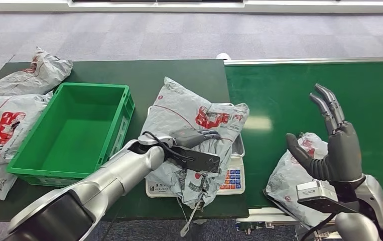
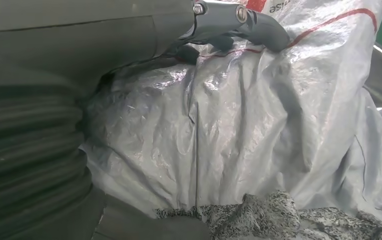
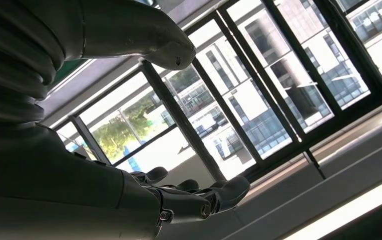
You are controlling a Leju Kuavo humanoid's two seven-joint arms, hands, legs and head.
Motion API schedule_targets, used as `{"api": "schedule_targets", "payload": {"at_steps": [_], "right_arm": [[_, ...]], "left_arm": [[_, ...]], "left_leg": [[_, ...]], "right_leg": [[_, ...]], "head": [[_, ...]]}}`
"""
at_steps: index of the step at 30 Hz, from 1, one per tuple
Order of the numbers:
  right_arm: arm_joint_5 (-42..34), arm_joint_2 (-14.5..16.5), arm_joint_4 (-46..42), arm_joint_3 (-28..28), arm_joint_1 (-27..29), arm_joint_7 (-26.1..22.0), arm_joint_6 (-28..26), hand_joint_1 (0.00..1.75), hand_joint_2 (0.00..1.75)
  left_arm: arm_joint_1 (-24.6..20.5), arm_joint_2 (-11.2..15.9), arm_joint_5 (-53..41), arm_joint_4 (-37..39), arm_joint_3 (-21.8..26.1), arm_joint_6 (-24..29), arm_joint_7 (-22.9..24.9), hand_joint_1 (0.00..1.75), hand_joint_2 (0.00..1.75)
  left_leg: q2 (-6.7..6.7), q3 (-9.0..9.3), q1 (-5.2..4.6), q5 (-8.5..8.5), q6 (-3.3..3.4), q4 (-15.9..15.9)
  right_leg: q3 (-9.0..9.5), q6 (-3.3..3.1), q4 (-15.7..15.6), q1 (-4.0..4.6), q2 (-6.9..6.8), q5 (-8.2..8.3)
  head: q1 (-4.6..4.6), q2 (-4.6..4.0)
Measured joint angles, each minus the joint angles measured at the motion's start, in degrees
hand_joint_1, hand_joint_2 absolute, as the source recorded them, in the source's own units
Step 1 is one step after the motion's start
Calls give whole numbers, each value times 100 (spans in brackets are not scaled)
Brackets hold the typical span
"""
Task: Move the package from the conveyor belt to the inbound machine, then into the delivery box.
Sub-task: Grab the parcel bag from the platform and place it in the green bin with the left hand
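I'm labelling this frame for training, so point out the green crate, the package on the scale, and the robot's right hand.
green crate [image 1: 31, 168]: head view, near rim.
package on the scale [image 1: 179, 108]: head view, upper grey wrapping.
right hand [image 1: 337, 150]: head view, back of the palm.

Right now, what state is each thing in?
Left hand: resting on the package, grip unclear.
Right hand: raised, open, empty.
Package on the scale: crumpled, lying on the pan.
Green crate: empty.
Package on the conveyor belt: lying untouched.
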Motion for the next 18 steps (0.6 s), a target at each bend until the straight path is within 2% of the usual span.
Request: {"api": "schedule_targets", "payload": {"at_steps": [2,3,10,18], "right_arm": [[16,37,8,0,23,-19,1,0,175],[39,69,9,0,50,-35,1,0,175],[163,354,60,37,107,-101,-1,0,175],[146,463,131,122,124,-166,-81,0,175]], "left_arm": [[24,-4,8,30,-1,-14,8,159,175],[54,-3,11,43,-2,-9,8,175,175],[295,104,-72,106,-2,289,-92,175,175],[338,335,-259,80,9,888,-113,175,175]], "left_leg": [[0,1,0,1,1,0],[0,1,0,1,2,-1],[-2,8,1,0,3,-5],[10,-1,0,-15,8,-7]], "right_leg": [[2,0,0,-1,0,0],[3,0,0,-1,0,0],[21,4,0,1,-6,-4],[47,4,-1,5,0,-12]], "head": [[0,0],[0,0],[0,0],[0,0]]}}
